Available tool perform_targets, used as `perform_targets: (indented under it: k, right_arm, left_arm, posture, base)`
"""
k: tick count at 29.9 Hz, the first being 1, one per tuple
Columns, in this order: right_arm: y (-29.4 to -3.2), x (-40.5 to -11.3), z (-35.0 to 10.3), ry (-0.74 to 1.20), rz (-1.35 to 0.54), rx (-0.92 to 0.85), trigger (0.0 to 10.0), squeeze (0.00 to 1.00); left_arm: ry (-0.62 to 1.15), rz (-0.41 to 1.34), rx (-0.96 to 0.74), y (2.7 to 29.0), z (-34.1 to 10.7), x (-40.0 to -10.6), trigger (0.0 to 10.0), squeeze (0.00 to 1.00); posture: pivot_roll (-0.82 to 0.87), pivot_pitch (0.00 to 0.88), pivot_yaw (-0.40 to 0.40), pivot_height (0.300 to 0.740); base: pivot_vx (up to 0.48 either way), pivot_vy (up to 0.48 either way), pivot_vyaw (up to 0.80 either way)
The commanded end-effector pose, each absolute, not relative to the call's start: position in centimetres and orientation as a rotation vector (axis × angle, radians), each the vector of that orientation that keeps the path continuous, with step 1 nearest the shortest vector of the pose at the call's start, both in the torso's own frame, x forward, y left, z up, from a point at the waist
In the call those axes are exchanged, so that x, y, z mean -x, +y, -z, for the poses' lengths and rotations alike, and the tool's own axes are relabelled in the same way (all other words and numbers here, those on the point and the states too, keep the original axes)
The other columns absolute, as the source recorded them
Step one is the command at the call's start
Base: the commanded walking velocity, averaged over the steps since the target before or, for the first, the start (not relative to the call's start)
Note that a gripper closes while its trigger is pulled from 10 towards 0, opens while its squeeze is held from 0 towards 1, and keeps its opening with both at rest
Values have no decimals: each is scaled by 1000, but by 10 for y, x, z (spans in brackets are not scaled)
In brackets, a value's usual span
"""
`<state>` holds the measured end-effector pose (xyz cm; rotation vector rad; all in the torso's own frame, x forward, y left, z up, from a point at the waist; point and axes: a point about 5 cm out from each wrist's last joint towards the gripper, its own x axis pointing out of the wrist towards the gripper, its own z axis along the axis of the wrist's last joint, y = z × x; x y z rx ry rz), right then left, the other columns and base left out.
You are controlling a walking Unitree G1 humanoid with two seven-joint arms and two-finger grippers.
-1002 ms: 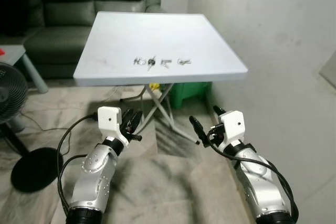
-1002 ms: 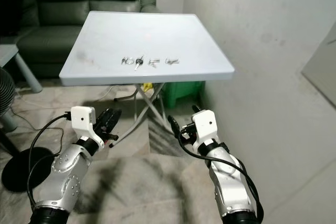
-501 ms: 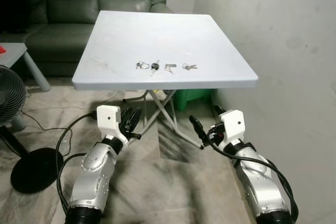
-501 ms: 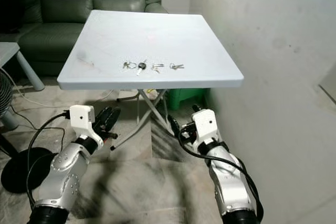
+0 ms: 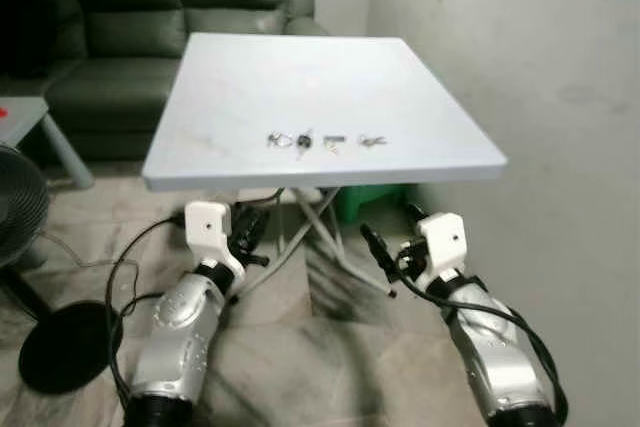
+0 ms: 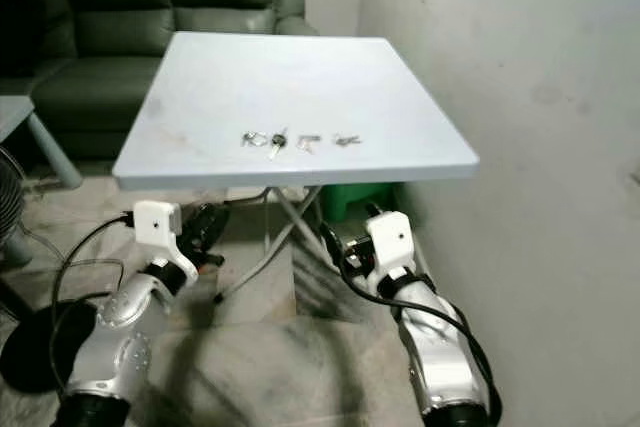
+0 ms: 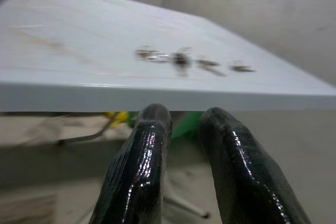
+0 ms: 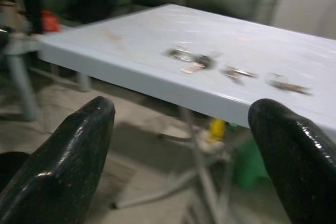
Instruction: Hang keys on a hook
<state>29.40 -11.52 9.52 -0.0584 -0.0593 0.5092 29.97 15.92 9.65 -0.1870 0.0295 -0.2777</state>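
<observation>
Two grippers held low at waist height, both short of the table edge and above its top. Left gripper (image 5: 255, 230): long black fingers (image 7: 137, 177) pressed close together, only a thin gap between them, empty, aimed nearly level over the near rim. Right gripper (image 5: 390, 247): fingers spread wide, nothing between them, aimed level over the same rim. Likely posture for walking up: arms tucked in, right one pre-opened for a pick.

Beyond both grippers, the pale grey square folding table (image 5: 250, 172) on crossed white metal legs (image 5: 315, 222). A short way in from its near edge, ahead of and below the fingertips, lies a row of small metal keys and key rings (image 5: 325, 140), four clusters side by side, one with a dark head (image 5: 304, 140). Laid flat, spaced apart, easy to take singly.

Left of the left arm: black round fan base (image 5: 62, 345) with cable on the stone floor. Under the table, a green plastic bin (image 5: 372, 199). Farther off, a dark green leather sofa (image 5: 150, 17); to the right, a white plastered wall (image 5: 540, 57). No hook made out yet.
</observation>
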Motion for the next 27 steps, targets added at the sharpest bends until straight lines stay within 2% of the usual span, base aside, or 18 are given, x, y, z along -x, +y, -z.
perform_targets:
  k: [1, 21, 27]
  right_arm:
    - [-124, -296, -99, -69, -487, 82, 10000, 0]
    - [-125, -295, -99, -65, -494, 86, 10000, 0]
    - [-125, -295, -99, -64, -498, 87, 10000, 0]
  left_arm:
    - [22, 294, 191, 152, -99, -301, 10000, 0]
    - [20, 294, 181, 151, -100, -301, 10000, 0]
    - [21, 292, 181, 152, -100, -301, 10000, 0]
  posture:
    - [-30, 0, -40, 740]
    - [-29, 0, -45, 740]
    - [-29, 0, -45, 740]
  base:
    - [277, 285, 0]
    - [364, 278, 0]
    - [389, 0, 0]
